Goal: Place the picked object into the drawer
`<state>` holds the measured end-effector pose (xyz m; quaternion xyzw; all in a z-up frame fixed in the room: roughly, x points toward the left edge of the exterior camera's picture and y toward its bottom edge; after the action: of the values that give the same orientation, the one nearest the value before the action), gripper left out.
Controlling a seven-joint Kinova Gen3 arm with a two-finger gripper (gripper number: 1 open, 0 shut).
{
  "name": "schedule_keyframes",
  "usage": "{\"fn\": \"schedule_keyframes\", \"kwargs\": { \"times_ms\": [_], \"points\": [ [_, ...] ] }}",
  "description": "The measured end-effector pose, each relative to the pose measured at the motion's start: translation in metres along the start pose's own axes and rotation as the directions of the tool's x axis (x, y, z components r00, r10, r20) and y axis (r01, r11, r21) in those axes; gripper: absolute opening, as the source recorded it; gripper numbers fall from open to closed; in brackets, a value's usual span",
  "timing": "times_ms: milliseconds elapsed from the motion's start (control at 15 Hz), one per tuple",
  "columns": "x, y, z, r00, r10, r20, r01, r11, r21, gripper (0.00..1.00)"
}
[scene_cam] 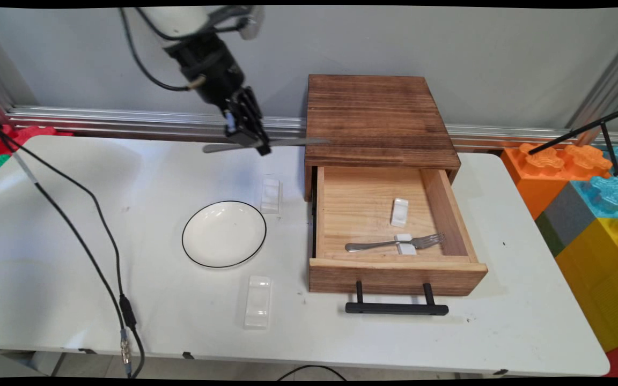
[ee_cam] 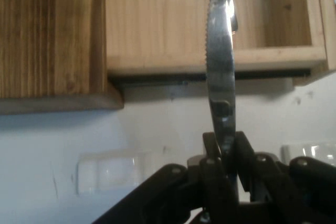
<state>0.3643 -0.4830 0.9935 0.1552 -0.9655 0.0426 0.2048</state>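
My gripper point(scene_cam: 249, 140) hangs above the table's far side, left of the wooden drawer box point(scene_cam: 376, 115), and is shut on a metal knife point(scene_cam: 282, 143) that lies level, its blade pointing right toward the box. In the hand view the serrated knife point(ee_cam: 220, 66) rises from between the fingers point(ee_cam: 212, 150) toward the open drawer point(ee_cam: 210, 19). The drawer point(scene_cam: 395, 268) is pulled out and holds a fork point(scene_cam: 395, 244) lying across a white rest point(scene_cam: 406, 244), with a second white rest point(scene_cam: 399, 212) behind it.
A white plate with a black rim point(scene_cam: 224, 234) sits left of the drawer. One clear rest point(scene_cam: 270, 195) lies behind the plate, another point(scene_cam: 258, 301) in front of it. Black cables point(scene_cam: 94, 257) hang across the table's left. Coloured blocks point(scene_cam: 593, 203) stand at the right.
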Motion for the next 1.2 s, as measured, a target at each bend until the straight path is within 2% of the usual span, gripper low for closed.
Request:
{"fn": "schedule_keyframes", "kwargs": {
  "times_ms": [533,867,1200],
  "points": [
    [0.071,-0.011,0.070,0.989,0.145,-0.012,-0.145,0.989,0.001,0.00],
    [0.105,-0.018,0.108,0.982,0.185,-0.028,-0.185,0.983,-0.007,0.00],
    [0.128,-0.022,0.147,0.980,0.193,-0.048,-0.194,0.981,-0.019,0.00]
  ]
}}
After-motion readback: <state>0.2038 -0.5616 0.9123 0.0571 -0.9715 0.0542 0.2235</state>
